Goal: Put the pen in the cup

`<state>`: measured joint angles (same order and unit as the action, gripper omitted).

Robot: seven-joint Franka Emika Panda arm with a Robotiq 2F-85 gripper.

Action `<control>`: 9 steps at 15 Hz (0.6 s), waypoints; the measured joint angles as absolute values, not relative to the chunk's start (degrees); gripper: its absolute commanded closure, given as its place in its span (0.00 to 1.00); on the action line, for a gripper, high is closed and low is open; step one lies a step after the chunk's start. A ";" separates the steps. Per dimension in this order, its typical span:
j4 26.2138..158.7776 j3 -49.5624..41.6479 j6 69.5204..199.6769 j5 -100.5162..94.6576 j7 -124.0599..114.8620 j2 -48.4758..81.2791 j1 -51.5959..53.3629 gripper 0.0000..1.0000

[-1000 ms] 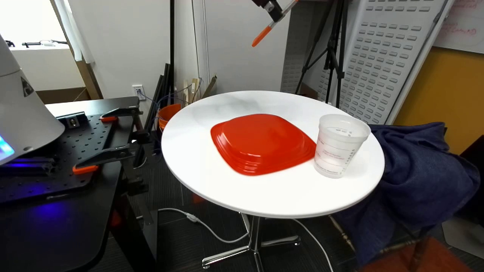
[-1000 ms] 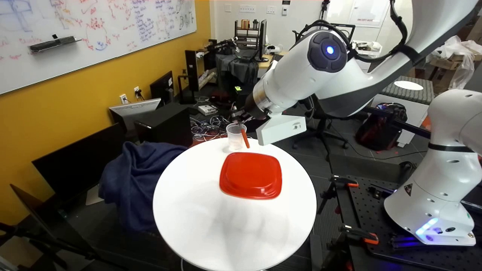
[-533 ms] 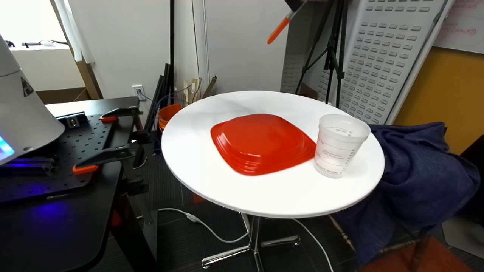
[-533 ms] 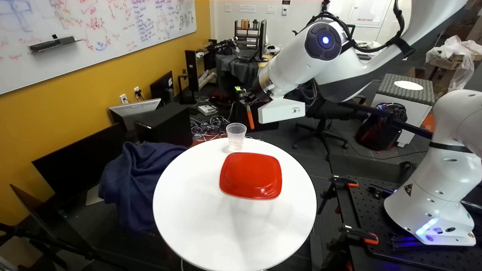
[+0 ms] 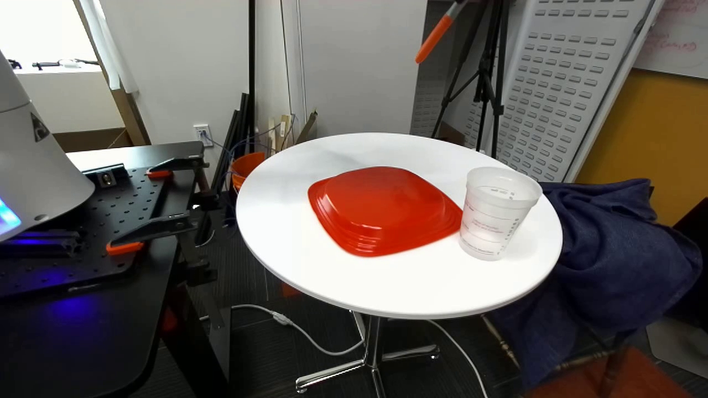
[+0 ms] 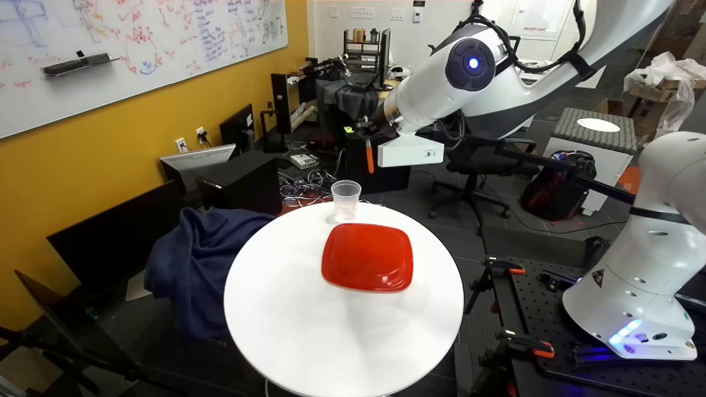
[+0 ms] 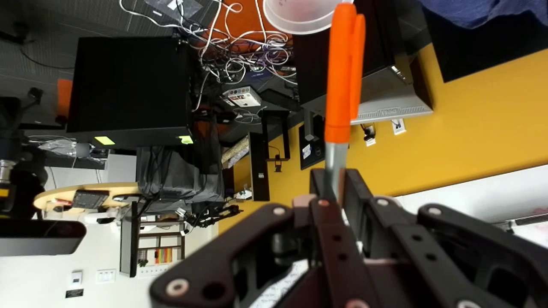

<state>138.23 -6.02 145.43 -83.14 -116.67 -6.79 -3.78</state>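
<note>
Black pincer (image 7: 335,188), nearest in the wrist view, clamped on the grey portion of the pen (image 7: 339,102). Orange cap (image 5: 434,38) lowermost, held in mid-air, outside and apart from the cup (image 5: 492,221) in both exterior views. Cup of translucent plastic, standing upright on the round white surface (image 5: 398,282), just beside the red plate (image 5: 387,202), with contact between the two uncertain. Beyond the surface, black box (image 7: 128,85); at the far back, white wall (image 6: 327,44).

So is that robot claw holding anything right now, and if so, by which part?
Yes: the gripper holds the pen by its grey barrel, close to the orange cap.
</note>
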 measured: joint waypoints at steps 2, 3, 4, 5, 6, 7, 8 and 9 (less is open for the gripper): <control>137.47 -6.03 144.60 -85.73 -119.27 -6.12 -4.17 0.97; 137.01 -6.03 144.08 -86.94 -120.63 -5.63 -4.28 0.97; 136.53 -6.03 143.42 -88.04 -121.94 -5.05 -4.35 0.97; 135.98 -6.04 142.77 -89.12 -123.22 -4.38 -4.42 0.97; 135.47 -6.05 142.27 -90.03 -124.37 -3.64 -4.52 0.97; 134.94 -6.07 141.76 -90.91 -125.47 -2.85 -4.64 0.97; 134.37 -6.10 141.21 -91.74 -126.55 -1.98 -4.76 0.97; 133.81 -6.16 140.69 -92.49 -127.62 -1.07 -4.86 0.97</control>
<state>133.81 -6.16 140.69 -92.49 -127.62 -1.07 -4.86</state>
